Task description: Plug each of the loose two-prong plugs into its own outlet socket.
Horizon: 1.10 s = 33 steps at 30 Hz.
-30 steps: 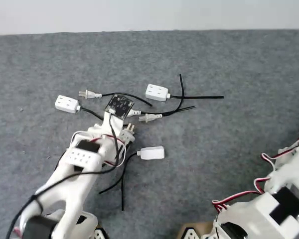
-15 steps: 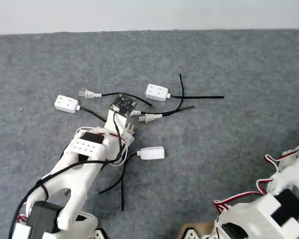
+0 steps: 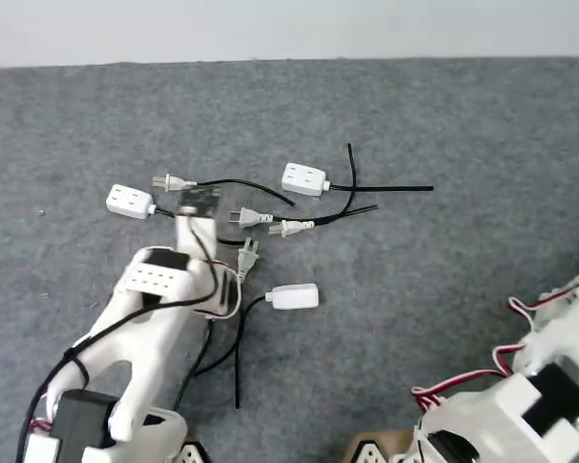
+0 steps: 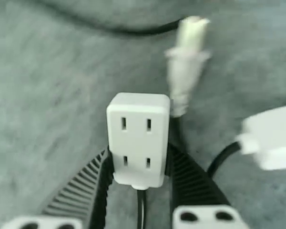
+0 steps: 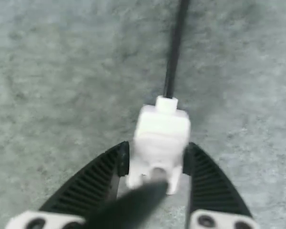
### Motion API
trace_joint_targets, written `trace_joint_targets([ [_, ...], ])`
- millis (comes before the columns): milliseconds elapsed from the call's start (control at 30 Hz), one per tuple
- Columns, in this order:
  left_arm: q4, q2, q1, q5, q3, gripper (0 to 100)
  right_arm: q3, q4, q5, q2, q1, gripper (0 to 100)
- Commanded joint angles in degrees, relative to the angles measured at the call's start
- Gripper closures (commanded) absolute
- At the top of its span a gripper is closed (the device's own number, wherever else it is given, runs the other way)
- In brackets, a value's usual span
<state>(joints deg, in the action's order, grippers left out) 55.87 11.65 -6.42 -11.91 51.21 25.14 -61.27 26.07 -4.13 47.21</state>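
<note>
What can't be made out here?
High view: outlet in the left jaws hidden under the gripper's hand.
Left wrist view: plug blurred, prongs unreadable; white block cut by the edge.
Right wrist view: white piece in the right jaws, front behind a dark blur; plug or socket unclear.

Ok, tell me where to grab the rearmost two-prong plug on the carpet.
Probably take the rearmost plug by its white body, from above, pinching across its width. It lies flat on the carpet with prongs out one end and its black cord out the other, so neither end gets pinched.
</note>
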Motion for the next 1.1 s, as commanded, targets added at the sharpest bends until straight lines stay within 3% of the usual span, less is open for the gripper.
trace_joint_targets([
  [0, 5.0, 0.5, 4.8, -1.7, -3.0, 99, -3.4, -3.4, 0.0, 5.0, -6.3, 86.4],
  [133, 3.8, 0.1, 11.0, -1.7, -2.9, 99, -3.3, -4.9, -6.0, 9.5, -12.5, 86.4],
  [433, 1.8, 0.1, 11.4, -1.6, 0.7, 97, -3.2, -11.6, -9.4, 16.8, -21.9, 86.4],
  [667, 3.7, 0.6, 11.3, -1.6, 0.7, 70, -3.6, -13.0, -9.5, 17.6, -22.1, 77.7],
  [733, 4.4, 1.3, 11.3, -0.7, 0.6, 68, -4.0, -13.8, -9.7, 17.6, -23.8, 77.6],
  [867, 5.4, 9.8, 11.4, 0.6, 2.8, 68, -2.9, -13.8, -14.5, 17.6, -30.7, 77.6],
  [1067, 5.5, 31.1, 11.3, 1.7, 11.9, 68, -0.5, -13.6, -19.9, 17.6, -47.6, 80.8],
])
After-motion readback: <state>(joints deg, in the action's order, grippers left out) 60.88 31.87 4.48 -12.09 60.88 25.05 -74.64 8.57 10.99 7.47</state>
